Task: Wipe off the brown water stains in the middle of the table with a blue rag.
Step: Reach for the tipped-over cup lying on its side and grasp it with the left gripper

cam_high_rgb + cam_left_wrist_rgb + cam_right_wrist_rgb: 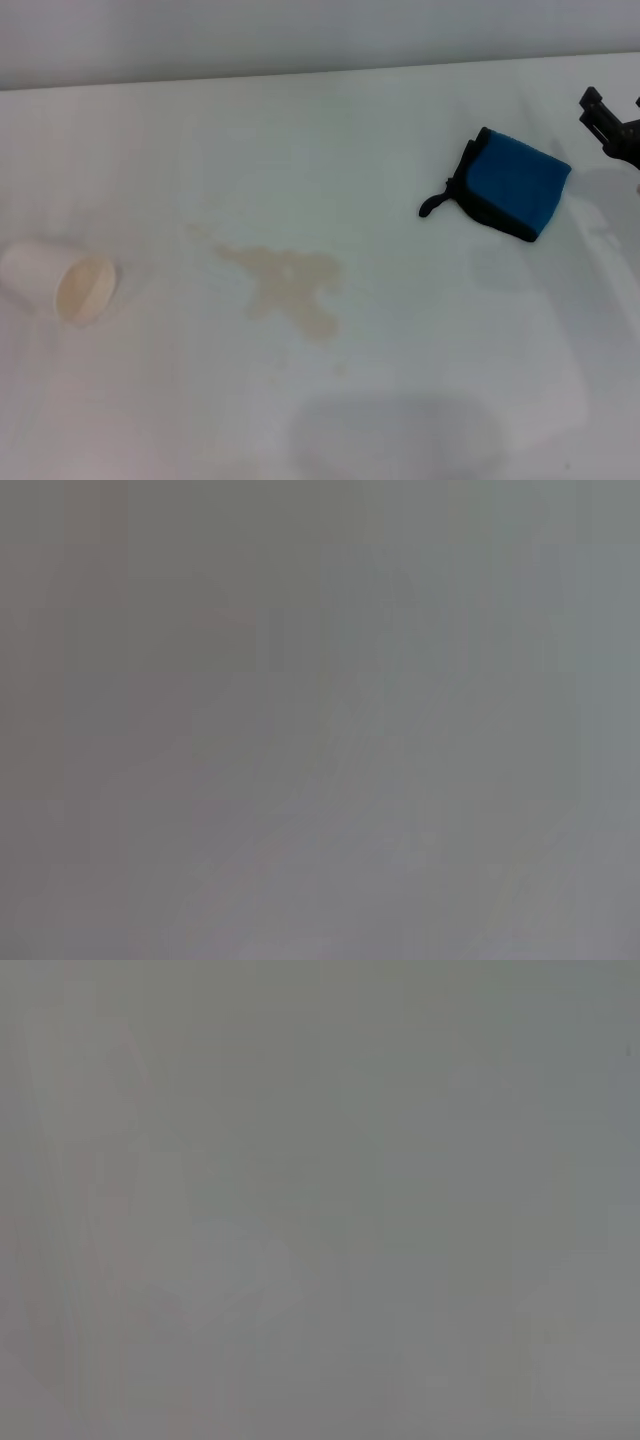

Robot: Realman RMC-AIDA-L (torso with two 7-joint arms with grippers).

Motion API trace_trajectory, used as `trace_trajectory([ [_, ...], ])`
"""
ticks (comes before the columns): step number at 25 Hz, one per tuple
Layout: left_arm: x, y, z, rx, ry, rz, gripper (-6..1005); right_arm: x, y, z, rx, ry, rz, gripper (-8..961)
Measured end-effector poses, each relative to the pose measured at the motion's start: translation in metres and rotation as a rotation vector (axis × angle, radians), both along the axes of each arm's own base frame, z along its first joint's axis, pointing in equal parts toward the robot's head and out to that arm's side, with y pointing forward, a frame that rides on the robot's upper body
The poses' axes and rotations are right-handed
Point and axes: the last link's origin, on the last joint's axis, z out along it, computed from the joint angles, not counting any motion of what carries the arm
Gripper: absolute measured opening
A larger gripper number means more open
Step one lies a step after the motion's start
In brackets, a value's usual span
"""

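Moving the left arm looks to be the step in hand, while the right gripper is all but still: it shows only as a dark tip at the right edge of the head view, just beside the rag's far corner and not touching it. That gripper is open, though so little of it is in view. The left gripper does not appear at all, and both wrist views are blank grey and add nothing.

The rag lies folded on the counter, right of centre, with its black loop tail pointing toward the middle. The stains spread as a pale tan splotch near the middle of the counter, well apart from the rag, with faint specks trailing off toward the far left. A white cup lies on its side at the left, its cream inside facing the camera.

No wiping appears to have begun, as the splotch looks whole. The next move calls for bringing the left gripper in toward the cup, while the right one stays beside the rag.
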Motion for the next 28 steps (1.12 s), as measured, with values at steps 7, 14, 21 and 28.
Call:
trace_trajectory([
  [7,0.035,0.048,0.008,-0.242,0.223,-0.201,825,-0.003,0.003,0.000,-0.002,0.006,0.008,859],
  [14,0.065,0.072,0.028,-0.453,0.510,-0.414,826,-0.005,0.008,0.000,-0.003,0.007,0.009,859],
  [21,0.076,0.079,0.067,-0.618,0.752,-0.500,826,-0.004,0.012,0.000,-0.008,0.002,-0.014,859],
  [28,0.091,0.094,0.090,-0.613,0.851,-0.523,826,0.001,0.016,0.003,0.008,0.016,-0.064,859],
])
